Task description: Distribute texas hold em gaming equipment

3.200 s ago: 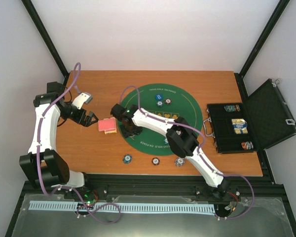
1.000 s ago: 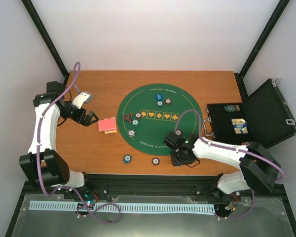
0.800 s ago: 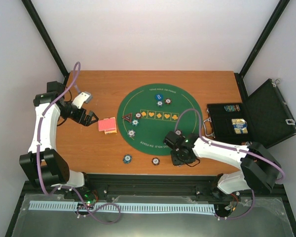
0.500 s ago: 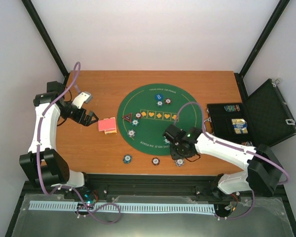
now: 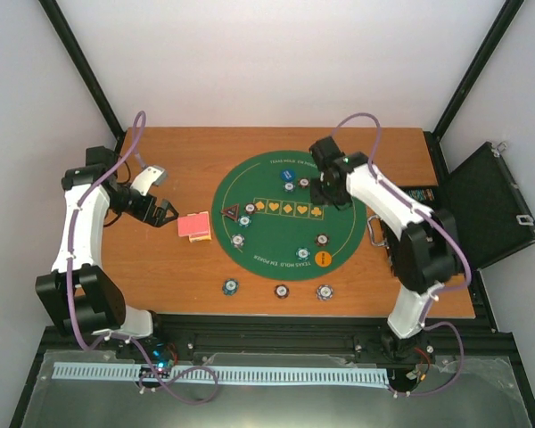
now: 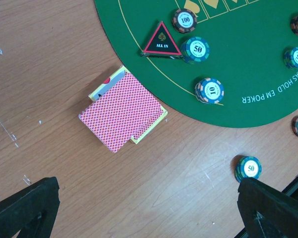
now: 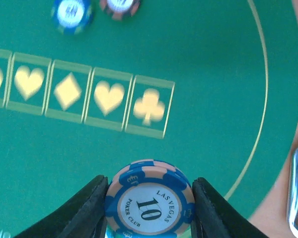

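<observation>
My right gripper is shut on a blue-and-peach "10" poker chip, its fingers pressed against both sides. It hovers over the green mat just beside the club box, at the mat's far right. My left gripper stands open with nothing in it, left of the red-backed cards. The black-red triangular marker and several chips lie at the mat's left edge. An orange button and a blue button lie on the mat.
Three chips sit in a row on the bare wood below the mat. The black hinged case stands open at the right edge, partly behind my right arm. A metal handle shows right of the mat.
My right arm has swung from the mat's near right edge to its far right side, carrying the chip. The orange button and two chips now show where it was. The left arm is still.
</observation>
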`<control>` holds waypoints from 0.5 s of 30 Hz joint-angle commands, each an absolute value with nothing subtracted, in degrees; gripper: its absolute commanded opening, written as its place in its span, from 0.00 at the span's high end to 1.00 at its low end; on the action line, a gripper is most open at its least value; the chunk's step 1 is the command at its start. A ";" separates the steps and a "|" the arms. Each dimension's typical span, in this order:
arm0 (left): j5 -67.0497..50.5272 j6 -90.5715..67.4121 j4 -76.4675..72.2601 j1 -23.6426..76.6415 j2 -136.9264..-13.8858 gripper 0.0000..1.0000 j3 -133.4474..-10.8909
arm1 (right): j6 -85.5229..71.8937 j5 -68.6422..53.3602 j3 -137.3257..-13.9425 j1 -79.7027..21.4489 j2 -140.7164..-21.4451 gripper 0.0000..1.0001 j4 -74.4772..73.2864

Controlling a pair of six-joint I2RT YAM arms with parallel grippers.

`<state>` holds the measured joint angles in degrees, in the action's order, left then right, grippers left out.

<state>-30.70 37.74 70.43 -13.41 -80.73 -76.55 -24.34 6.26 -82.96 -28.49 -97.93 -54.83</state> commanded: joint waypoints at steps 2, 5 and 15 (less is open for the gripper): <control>-31.94 36.65 70.64 -13.65 -81.90 0.00 -79.35 | -18.49 3.86 -99.50 -22.36 -114.30 0.64 -53.84; -32.56 36.16 70.46 -13.71 -82.52 0.00 -79.63 | -17.81 3.33 -109.56 -20.85 -124.03 0.64 -55.69; -31.48 37.22 70.30 -13.67 -83.12 0.00 -79.06 | -17.10 2.35 -132.19 -17.12 -143.17 0.64 -59.29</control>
<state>-31.27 37.06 70.37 -13.41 -82.91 -77.36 -18.35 2.98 -125.60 -18.85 -140.66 -56.73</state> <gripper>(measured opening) 0.996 0.421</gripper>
